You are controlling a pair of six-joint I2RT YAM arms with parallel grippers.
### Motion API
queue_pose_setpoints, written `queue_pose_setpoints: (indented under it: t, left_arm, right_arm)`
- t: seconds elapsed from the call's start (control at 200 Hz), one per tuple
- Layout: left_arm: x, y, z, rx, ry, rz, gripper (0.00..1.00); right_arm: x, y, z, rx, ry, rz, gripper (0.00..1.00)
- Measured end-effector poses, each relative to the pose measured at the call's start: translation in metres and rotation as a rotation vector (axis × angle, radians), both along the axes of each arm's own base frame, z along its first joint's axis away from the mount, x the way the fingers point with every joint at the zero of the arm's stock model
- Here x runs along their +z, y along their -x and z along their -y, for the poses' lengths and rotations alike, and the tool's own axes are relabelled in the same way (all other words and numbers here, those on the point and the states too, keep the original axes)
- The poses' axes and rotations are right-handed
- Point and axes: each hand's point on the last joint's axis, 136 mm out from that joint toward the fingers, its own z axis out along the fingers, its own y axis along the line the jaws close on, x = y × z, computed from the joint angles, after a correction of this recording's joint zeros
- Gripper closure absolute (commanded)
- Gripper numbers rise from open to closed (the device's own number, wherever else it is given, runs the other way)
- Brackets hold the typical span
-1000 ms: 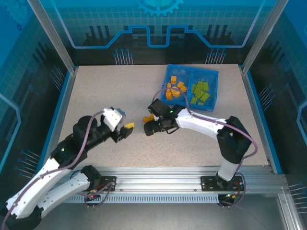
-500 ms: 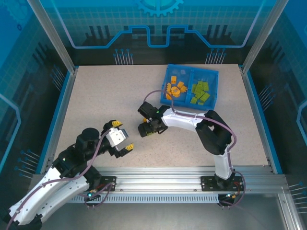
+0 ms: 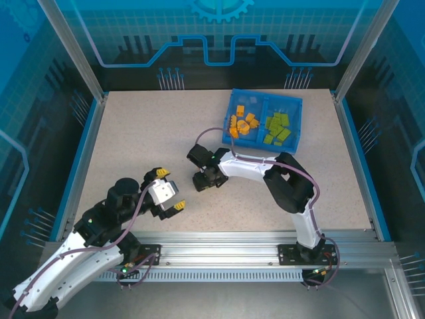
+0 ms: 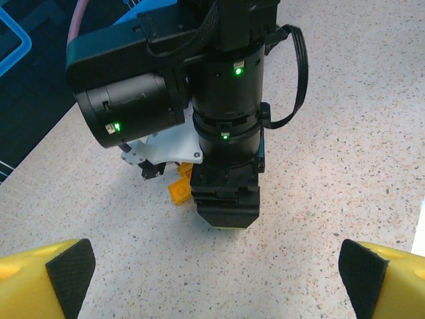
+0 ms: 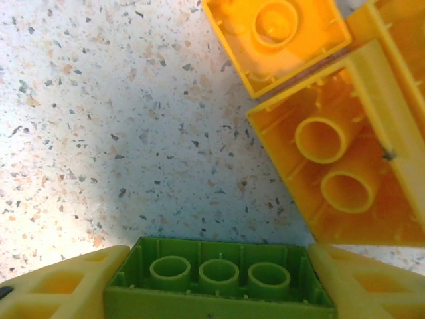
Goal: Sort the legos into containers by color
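On the speckled tabletop [image 3: 146, 133], the left end effector [image 3: 169, 191] hovers close to the near edge, left of the middle. It is released, its yellow fingers [image 4: 66, 269] spread wide with nothing between them. Toward the middle of the tabletop, the right end effector [image 3: 201, 183] points straight down at the surface. Its wrist view shows it grasping a green brick [image 5: 212, 279]: a yellow finger sits against each short end of the brick, which is turned hollow side up so that three round tubes show. Just beside it lie a small orange brick [image 5: 275, 33] and a larger orange brick [image 5: 332, 166], both hollow side up and touching each other. Well apart, toward the far right corner, sits the blue tray [image 3: 265, 94]. Its left compartment holds the sorted orange bricks [image 3: 242, 125] and its right compartment holds the sorted green bricks [image 3: 277, 128].
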Motion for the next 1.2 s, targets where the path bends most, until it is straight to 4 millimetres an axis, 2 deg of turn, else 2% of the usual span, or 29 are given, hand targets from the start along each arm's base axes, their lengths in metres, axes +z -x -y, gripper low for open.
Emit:
queue_pose_setpoints:
  t: [0.06, 0.16, 0.265, 0.36, 0.43, 0.49, 0.57, 0.64, 0.75, 0.825, 0.91, 1.06, 1.131, 1.201]
  left_arm:
    - [0.000, 0.000, 0.000, 0.000, 0.000, 0.000, 0.01]
    - [0.000, 0.000, 0.000, 0.000, 0.000, 0.000, 0.01]
    - [0.000, 0.000, 0.000, 0.000, 0.000, 0.000, 0.01]
    - [0.000, 0.000, 0.000, 0.000, 0.000, 0.000, 0.01]
    - [0.000, 0.000, 0.000, 0.000, 0.000, 0.000, 0.01]
    - [0.000, 0.000, 0.000, 0.000, 0.000, 0.000, 0.01]
    - [0.000, 0.000, 0.000, 0.000, 0.000, 0.000, 0.01]
    - [0.000, 0.000, 0.000, 0.000, 0.000, 0.000, 0.01]
    - [0.000, 0.000, 0.000, 0.000, 0.000, -0.001, 0.01]
    - [-0.001, 0.000, 0.000, 0.000, -0.002, -0.002, 0.01]
    - [-0.001, 0.000, 0.000, 0.000, -0.002, -0.003, 0.01]
    - [-0.001, 0.000, -0.001, 0.002, -0.002, -0.003, 0.01]
    - [-0.001, 0.000, -0.001, 0.005, -0.003, -0.002, 0.01]
    - [-0.002, -0.001, -0.001, 0.006, -0.004, -0.004, 0.01]
  right_arm:
    - [0.010, 0.002, 0.003, -0.001, -0.013, 0.012, 0.44]
    - [0.039, 0.001, 0.006, -0.006, -0.047, 0.062, 0.44]
    - [0.082, -0.006, 0.012, -0.021, -0.095, 0.153, 0.44]
    - [0.121, -0.018, 0.026, -0.043, -0.125, 0.255, 0.43]
    - [0.150, -0.034, 0.047, -0.084, -0.128, 0.343, 0.43]
    - [0.173, -0.054, 0.073, -0.139, -0.125, 0.417, 0.43]
    - [0.197, -0.086, 0.121, -0.249, -0.108, 0.504, 0.43]
    - [0.206, -0.111, 0.163, -0.346, -0.080, 0.549, 0.43]
    - [0.199, -0.143, 0.230, -0.495, -0.016, 0.561, 0.44]
    - [0.182, -0.162, 0.264, -0.570, 0.019, 0.531, 0.45]
    - [0.157, -0.182, 0.288, -0.623, 0.045, 0.485, 0.44]
    - [0.112, -0.206, 0.312, -0.675, 0.070, 0.386, 0.36]
    - [0.102, -0.215, 0.313, -0.679, 0.069, 0.362, 0.27]
    - [0.098, -0.220, 0.311, -0.677, 0.066, 0.343, 0.24]
